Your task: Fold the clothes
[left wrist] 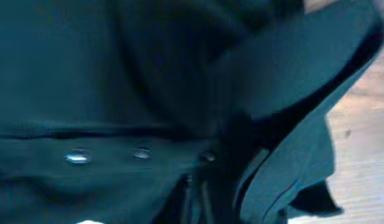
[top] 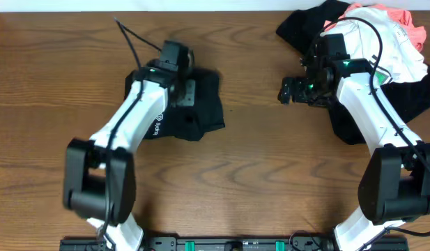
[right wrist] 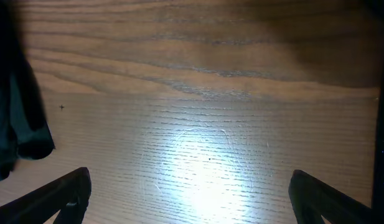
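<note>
Clothes [top: 399, 42] lie heaped, soft and rumpled, black, white and coral-pink fabric, at one o'clock on the grained wooden table [top: 256, 167]. A folded black shirt [top: 204, 104] lies near ten o'clock, pinched by the clenched left gripper [top: 183, 90], whose wrist view alone shows its seam. The right gripper [right wrist: 188, 193] hangs released over glossy wood.

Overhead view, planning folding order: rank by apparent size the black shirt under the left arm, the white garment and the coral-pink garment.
1. black shirt
2. white garment
3. coral-pink garment
The two piled ones are partly hidden, so their order is unsure.
</note>
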`<state>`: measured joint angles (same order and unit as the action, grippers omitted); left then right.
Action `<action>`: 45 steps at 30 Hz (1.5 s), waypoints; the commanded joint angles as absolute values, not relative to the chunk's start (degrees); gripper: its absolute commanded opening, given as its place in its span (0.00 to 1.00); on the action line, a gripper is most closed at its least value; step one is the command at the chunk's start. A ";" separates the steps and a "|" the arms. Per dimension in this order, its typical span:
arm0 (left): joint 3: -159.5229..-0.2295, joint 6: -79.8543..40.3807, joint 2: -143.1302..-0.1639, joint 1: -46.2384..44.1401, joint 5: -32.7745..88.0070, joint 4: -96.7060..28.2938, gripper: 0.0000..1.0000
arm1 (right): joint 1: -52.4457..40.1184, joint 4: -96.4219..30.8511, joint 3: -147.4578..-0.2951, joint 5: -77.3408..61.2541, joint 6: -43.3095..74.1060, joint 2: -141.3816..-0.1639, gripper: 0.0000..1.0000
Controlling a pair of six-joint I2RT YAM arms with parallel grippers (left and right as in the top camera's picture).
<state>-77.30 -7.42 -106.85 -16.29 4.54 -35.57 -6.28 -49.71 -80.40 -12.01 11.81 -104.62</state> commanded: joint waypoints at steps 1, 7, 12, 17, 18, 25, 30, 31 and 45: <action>-77.08 -9.93 -107.92 -16.32 8.16 -35.55 0.06 | -6.94 -49.76 -80.14 -12.49 12.82 -104.99 0.99; -77.08 -10.63 -108.03 -17.06 11.64 -35.81 0.06 | -6.94 -49.74 -80.14 -12.51 12.82 -104.99 0.99; -77.08 -11.31 -108.03 -19.59 15.49 -35.53 0.06 | -6.94 -49.76 -80.14 -12.51 12.82 -104.99 0.99; -77.08 -11.38 -108.03 -23.77 15.64 -34.24 0.06 | -6.94 -49.71 -80.14 -13.54 12.82 -104.99 0.99; -77.08 -11.81 -108.05 -24.80 15.64 -33.80 0.06 | -6.94 -49.71 -80.14 -13.63 12.82 -104.99 0.99; -78.06 -12.75 -107.68 -27.81 15.59 -30.00 0.06 | -6.94 -49.71 -80.14 -13.76 12.82 -104.99 0.99; -79.75 -11.22 -102.65 -25.93 13.23 -28.71 0.06 | -6.92 -49.71 -80.14 -13.74 12.82 -104.99 0.99; -79.75 -10.87 -101.21 -25.65 10.39 -28.58 0.06 | -6.94 -49.71 -80.14 -13.74 12.82 -104.99 0.99; -77.95 -11.33 -109.25 -21.50 -1.72 -26.37 0.06 | -6.92 -49.50 -80.14 -13.74 12.78 -104.99 0.99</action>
